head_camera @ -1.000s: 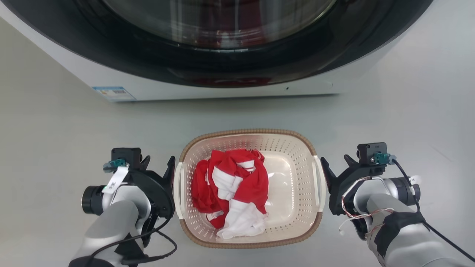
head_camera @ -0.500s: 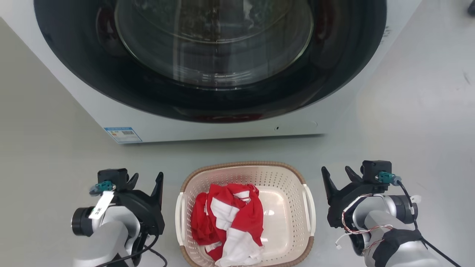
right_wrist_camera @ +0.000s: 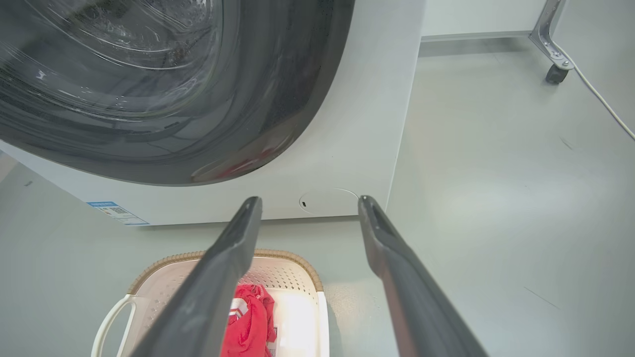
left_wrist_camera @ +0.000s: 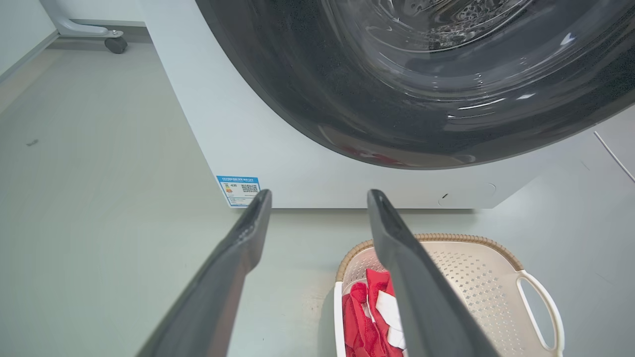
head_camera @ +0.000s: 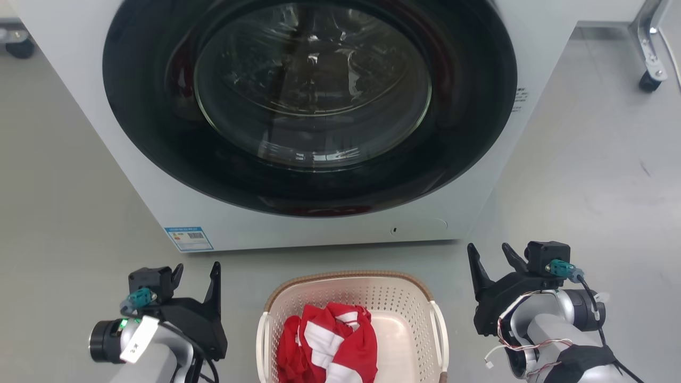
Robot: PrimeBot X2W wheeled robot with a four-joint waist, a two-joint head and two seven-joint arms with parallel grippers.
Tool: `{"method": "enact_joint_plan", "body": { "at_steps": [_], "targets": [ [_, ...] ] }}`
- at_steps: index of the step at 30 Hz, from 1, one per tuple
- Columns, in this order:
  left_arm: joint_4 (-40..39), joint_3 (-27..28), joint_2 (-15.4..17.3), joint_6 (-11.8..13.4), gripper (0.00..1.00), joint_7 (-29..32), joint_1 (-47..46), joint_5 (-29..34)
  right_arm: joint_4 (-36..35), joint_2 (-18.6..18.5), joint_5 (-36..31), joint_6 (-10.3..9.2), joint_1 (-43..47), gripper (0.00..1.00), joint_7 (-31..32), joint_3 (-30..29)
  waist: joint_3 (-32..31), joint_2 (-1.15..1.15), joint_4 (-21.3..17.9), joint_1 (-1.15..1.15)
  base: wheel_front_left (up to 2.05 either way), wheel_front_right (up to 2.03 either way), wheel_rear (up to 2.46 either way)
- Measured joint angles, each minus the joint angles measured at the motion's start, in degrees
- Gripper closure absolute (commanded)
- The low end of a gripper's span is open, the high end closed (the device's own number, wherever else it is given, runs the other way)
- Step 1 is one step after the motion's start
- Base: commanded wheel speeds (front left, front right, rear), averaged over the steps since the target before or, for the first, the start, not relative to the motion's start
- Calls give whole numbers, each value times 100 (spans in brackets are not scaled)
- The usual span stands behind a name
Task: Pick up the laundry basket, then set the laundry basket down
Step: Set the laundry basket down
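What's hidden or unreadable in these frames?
Laundry basket: near end cut off by head view's bottom edge.
Red-and-white clothes: partly hidden by left claw in left wrist view.
Washer sticker: text too small, head view.
Door glass: glare hides the drum's contents.

Laundry room, front-loading washing machine (head_camera: 308,122), bare grey floor (head_camera: 585,159)

Floor (head_camera: 585,175) — pale grey, smooth, a few faint scuffs. White front-loading washer (head_camera: 537,64) stands on it; round dark door (head_camera: 311,101) closed, glass catching reflections. Blue-edged label (head_camera: 189,239) at lower left of its front. Metal leg with black caster (head_camera: 650,81) behind, right — second caster (head_camera: 20,49) far left.
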Motion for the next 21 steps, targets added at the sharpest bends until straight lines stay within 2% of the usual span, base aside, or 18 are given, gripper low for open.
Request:
{"method": "enact_joint_plan", "body": {
  "at_steps": [3,7,16,21],
  "targets": [
    [-423,96,129,205,0,0,271,187,-356,-92,-91,-92,144,0,0,-57,-143,0,-2,0,0,0,0],
    [-1067,253,276,328,0,0,576,349,-873,-214,-301,-227,383,0,-1,-177,-269,0,-13,0,0,0,0],
    [-2362,649,491,475,0,-1,1406,724,-2001,-435,-728,-370,1033,0,-1,-397,-419,0,-41,1,0,0,0],
    [-2886,851,545,476,0,-1,1855,932,-2519,-580,-926,-410,1424,0,-2,-547,-502,0,-75,0,0,0,0]
  ]
}}
